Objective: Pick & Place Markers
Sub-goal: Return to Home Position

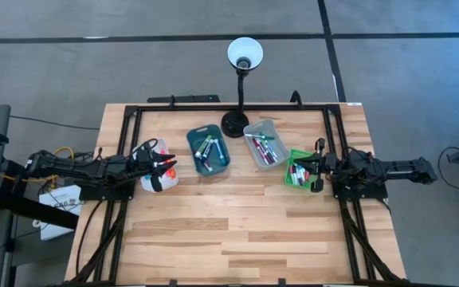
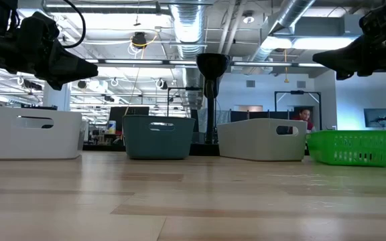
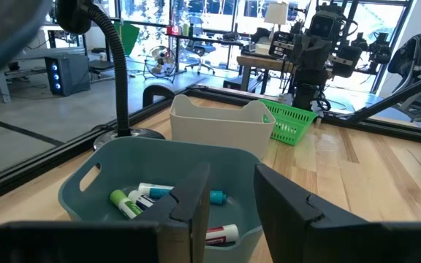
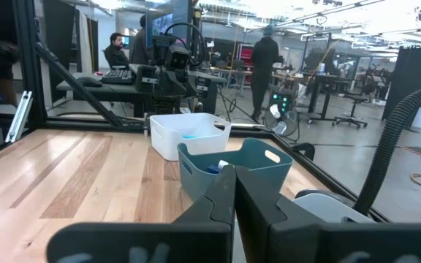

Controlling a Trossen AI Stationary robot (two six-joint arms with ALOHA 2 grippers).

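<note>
- four bins stand in a row across the upper middle of the high view, left to right: white bin [image 1: 154,185], teal bin [image 1: 191,143], gray bin [image 1: 249,130], green bin [image 1: 293,153].
- markers [image 1: 208,150] lie loose inside the teal bin; more lie in the gray and green bins, and some show in the white bin under the arm.
- left gripper [image 1: 168,167] hangs over the white bin at centre left. its jaws stand a narrow gap apart and hold nothing.
- right gripper [image 1: 317,169] sits at the green bin's right edge, centre right. its jaws are pressed together, nothing between them.
- black desk lamp [image 1: 244,54] rises at top centre, its base behind the gap between the teal and gray bins.
</note>
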